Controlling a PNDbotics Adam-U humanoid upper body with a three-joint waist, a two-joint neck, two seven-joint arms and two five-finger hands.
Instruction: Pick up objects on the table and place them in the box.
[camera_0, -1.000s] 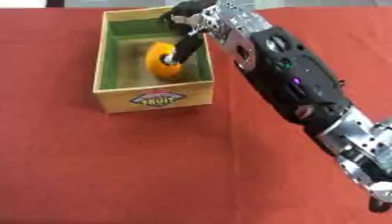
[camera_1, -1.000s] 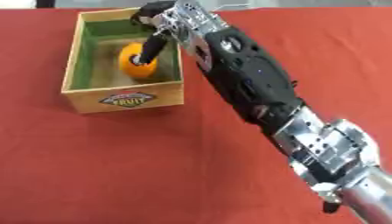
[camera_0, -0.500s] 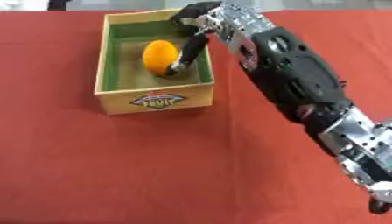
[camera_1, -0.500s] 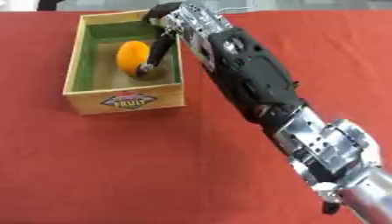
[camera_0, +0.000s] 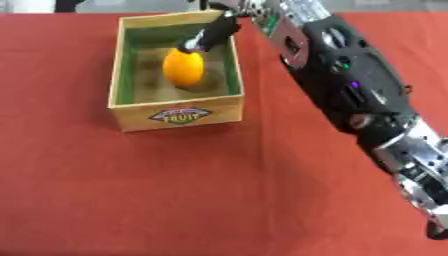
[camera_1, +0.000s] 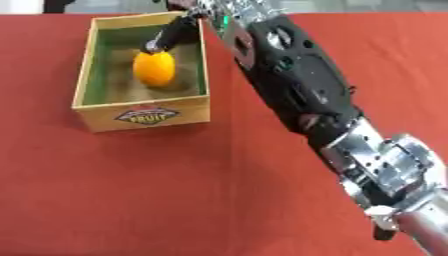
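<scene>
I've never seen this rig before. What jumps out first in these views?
The big black right arm sweeps diagonally from lower right to the top. Its right hand reaches over the wooden fruit box at upper left, fingers straight above the orange fruit lying inside. A red cloth covers the table.

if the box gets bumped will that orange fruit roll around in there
Probably yes: the orange fruit is rounded and smooth, lying free on the flat floor of the wooden box. The walls stand taller than it, so it should stay inside. The right hand hangs just above it, not gripping.
</scene>
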